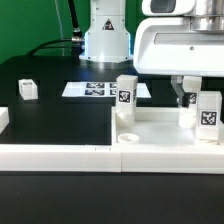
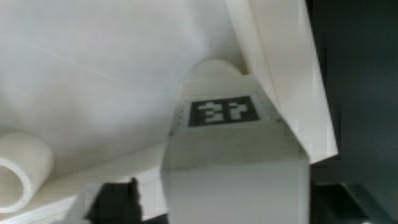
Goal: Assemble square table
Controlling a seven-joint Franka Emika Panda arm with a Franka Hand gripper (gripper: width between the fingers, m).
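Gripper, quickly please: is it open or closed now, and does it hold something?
Gripper: half open and closing around one table leg, not holding it yet.

The arm's white wrist (image 1: 182,40) is held low at the exterior view's right, with the tool (image 1: 188,97) pointed straight down. Its dark fingers (image 2: 118,200) are not yet pressed closed.

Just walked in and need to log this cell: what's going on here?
The robot arm's claw is still open around a white plastic leg block with a black-and-white tag, which stands upright at the exterior view's right end of the large white plastic square tabletop tray. A second tagged white leg stands upright at the tray's other end. One small white tagged block lies loose on the black table.
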